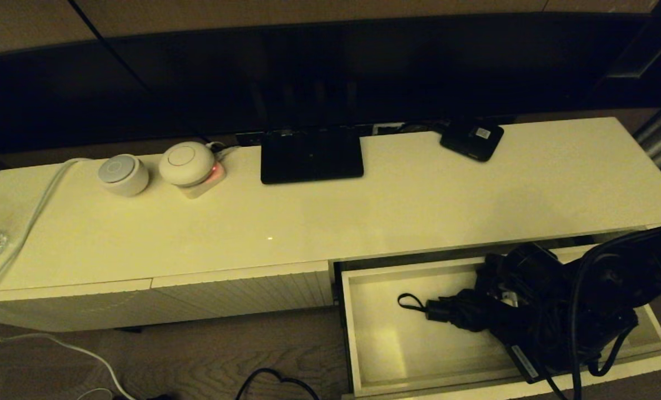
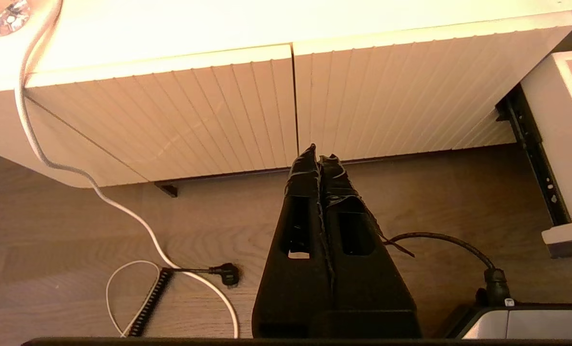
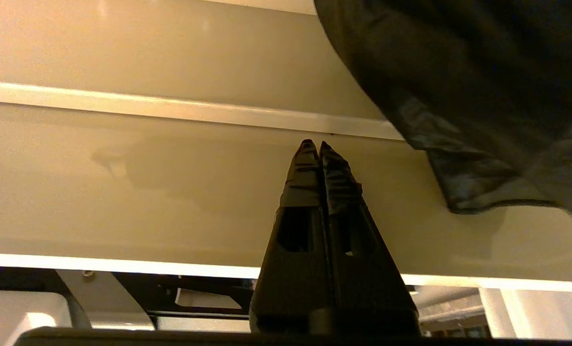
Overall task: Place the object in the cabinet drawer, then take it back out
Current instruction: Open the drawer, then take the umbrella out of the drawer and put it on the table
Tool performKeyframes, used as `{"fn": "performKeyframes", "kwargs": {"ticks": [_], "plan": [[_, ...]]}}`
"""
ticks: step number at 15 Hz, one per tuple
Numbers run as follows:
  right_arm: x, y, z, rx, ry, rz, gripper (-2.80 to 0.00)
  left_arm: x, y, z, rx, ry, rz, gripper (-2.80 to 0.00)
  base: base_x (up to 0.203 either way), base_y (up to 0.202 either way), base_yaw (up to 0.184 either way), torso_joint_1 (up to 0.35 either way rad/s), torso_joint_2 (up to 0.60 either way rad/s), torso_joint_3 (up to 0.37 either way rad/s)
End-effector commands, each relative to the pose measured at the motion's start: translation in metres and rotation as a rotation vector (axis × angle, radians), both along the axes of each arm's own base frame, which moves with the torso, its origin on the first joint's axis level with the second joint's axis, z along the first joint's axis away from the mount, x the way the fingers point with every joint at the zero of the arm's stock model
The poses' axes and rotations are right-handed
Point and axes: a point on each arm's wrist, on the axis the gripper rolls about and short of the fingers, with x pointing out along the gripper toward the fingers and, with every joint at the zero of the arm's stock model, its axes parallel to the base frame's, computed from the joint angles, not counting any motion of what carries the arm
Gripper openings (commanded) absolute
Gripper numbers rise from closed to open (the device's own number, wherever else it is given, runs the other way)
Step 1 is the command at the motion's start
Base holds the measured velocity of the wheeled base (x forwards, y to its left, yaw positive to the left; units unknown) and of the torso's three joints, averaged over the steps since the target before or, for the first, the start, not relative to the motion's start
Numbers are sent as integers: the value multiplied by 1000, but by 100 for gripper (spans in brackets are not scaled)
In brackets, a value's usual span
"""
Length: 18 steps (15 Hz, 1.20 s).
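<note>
Head view shows the cabinet drawer [image 1: 375, 333] pulled out at the right end of the cream worktop [image 1: 364, 211]. The black umbrella [image 1: 475, 311] lies inside it, toward the drawer's right half, its short handle and thin wrist loop [image 1: 410, 301] pointing at the left wall and its bunched fabric partly hidden under the right arm. The right pincer [image 3: 318, 144] is down in the drawer with its two fingertips pressed together and holding nothing; in the right wrist view the umbrella fabric [image 3: 483, 96] sits just beside it, apart from the tips. The left pincer [image 2: 318, 149] hangs over the wooden floor [image 2: 74, 250] in front of the closed ribbed panels [image 2: 218, 110], tips likewise pressed together and empty. Along the worktop's back edge stand two round white devices [image 1: 123, 174], a dark stand base [image 1: 311, 154] and a small black box [image 1: 471, 139]. A white cable [image 1: 25, 233] trails over the left edge.
</note>
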Motion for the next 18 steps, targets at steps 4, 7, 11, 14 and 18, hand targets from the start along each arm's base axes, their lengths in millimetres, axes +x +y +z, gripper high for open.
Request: {"fn": "performKeyframes", "kwargs": {"ticks": [4,7,11,14,18], "plan": [[-2,-2,39,63,-293,14,-280,0,0,-1,0,3,1,-280,0,0,0,0,0,0],[-15,-17,62,-62,-376,222,-280,0,0,-1,0,3,1,-280,0,0,0,0,0,0],[-34,-44,71,-247,-354,638,-280,0,0,-1,0,3,1,-280,0,0,0,0,0,0],[-41,-55,67,-246,-329,933,-280,0,0,-1,0,3,1,-280,0,0,0,0,0,0],[-41,-61,62,-237,-331,1312,-280,0,0,-1,0,3,1,-280,0,0,0,0,0,0]]}}
